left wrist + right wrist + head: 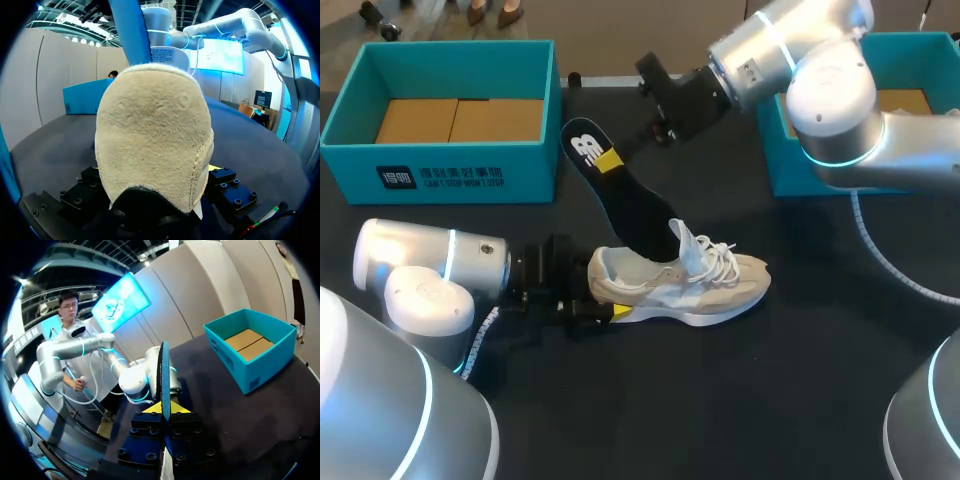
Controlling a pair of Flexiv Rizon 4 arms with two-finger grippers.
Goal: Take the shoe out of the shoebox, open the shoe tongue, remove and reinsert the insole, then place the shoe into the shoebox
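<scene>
Heel of the shoe (720,285) clamped in the left pincer (605,305); shoe upright on its sole, long axis straight ahead of the pincer, toe away. Insole (630,210) slants up from the shoe mouth, top end pinched edge-on in the right pincer (162,409). Teal shoebox (265,372) ahead of that pincer, off to one side.

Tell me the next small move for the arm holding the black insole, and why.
Probably the right gripper should slide the black insole up its own slant, out of the beige and white sneaker. The insole's lower end sits in the shoe's opening, and the left gripper clamps the heel to steady it. If insertion is under way instead, push the opposite way; these views cannot tell.
</scene>
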